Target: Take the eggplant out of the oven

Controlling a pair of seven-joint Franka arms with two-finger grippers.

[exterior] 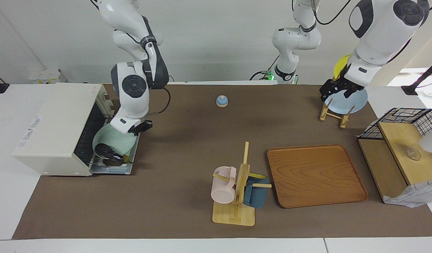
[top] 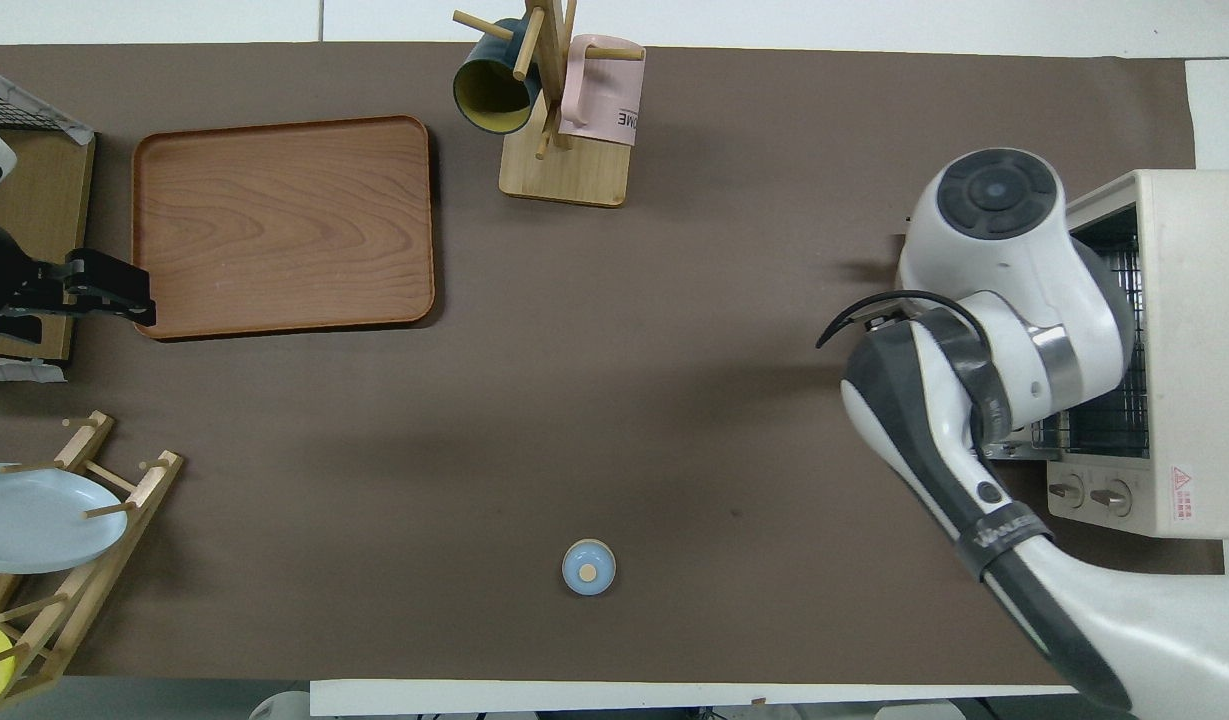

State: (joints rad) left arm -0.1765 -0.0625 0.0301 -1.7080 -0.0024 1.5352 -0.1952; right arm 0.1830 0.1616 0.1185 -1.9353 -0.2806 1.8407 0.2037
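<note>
Two white Franka arms work at my brown-covered table. At the right arm's end stands the boxy cream-white toaster oven (exterior: 56, 128), its door (exterior: 112, 169) dropped open and flat. A round pale green plate (exterior: 114, 142) sits tilted at the oven's mouth, partly over the wire rack (exterior: 87, 140) and the door. On the plate's lower edge lies the small dark purple-black toy eggplant (exterior: 108, 152), the end farther from the robots, with a hint of stem, pointing out over the door.

My right gripper (exterior: 140, 128) is at the plate's edge nearer the robots, close to the eggplant but apart from it; I cannot tell how its fingers stand. From overhead, the right arm's wrist hides both plate and eggplant.

My left gripper (exterior: 333, 90) waits over the wooden dish rack (exterior: 333, 114) holding a light blue plate (exterior: 351, 100); its fingers are open.
</note>
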